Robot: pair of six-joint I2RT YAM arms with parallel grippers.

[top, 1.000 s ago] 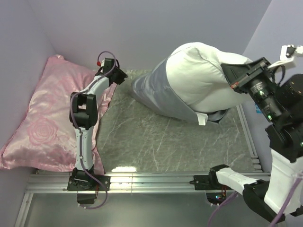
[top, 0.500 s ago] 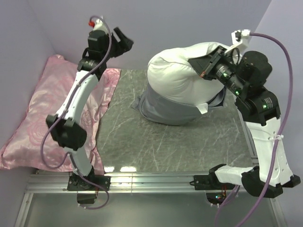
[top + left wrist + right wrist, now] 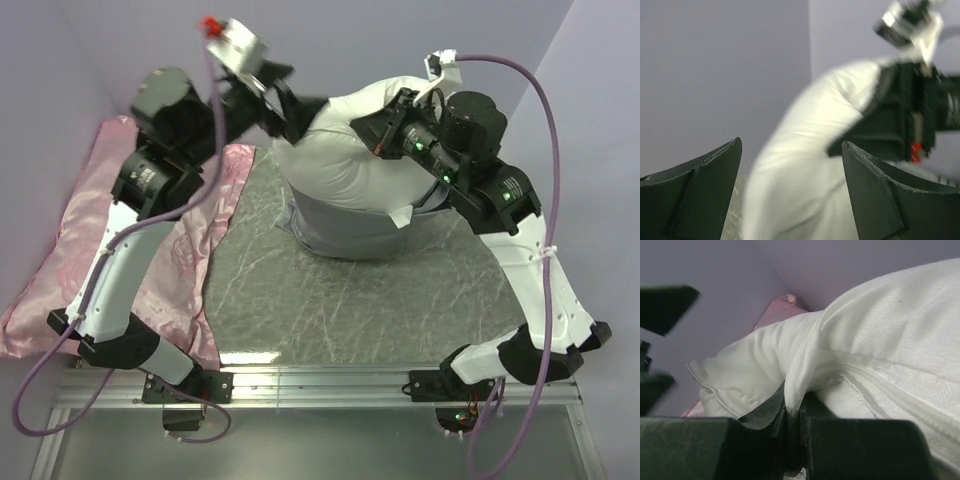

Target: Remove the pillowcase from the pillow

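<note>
Backdrop: plain lilac walls [image 3: 400, 40] close in a corner behind the work area.
Surface: grey marbled table mat [image 3: 330, 300], with an aluminium rail [image 3: 330, 378] along its near edge where both arms are bolted.
White pillow: the plump plain white pillow [image 3: 340, 150] stands on end at the back middle of the mat. Its upper part is bare and raised, and it leans towards the left arm.
Pillowcase: the slightly shiny silver-grey fabric pillowcase [image 3: 350, 232] is bunched around the pillow's lower part. It rests on the mat and covers only the bottom of the pillow.
Right gripper: the right gripper [image 3: 792, 410] has its fingers pressed together on a fold of the white pillow's cloth at the upper right end, pinching it.
Left gripper: the left gripper [image 3: 791, 144] is held high at the pillow's upper left with its fingers spread wide. The pillow shows through the gap. Whether a finger touches it cannot be told.
Left side: a large pink rose-patterned satin pillow [image 3: 80, 260] lies flat against the left wall, partly under the left arm.
</note>
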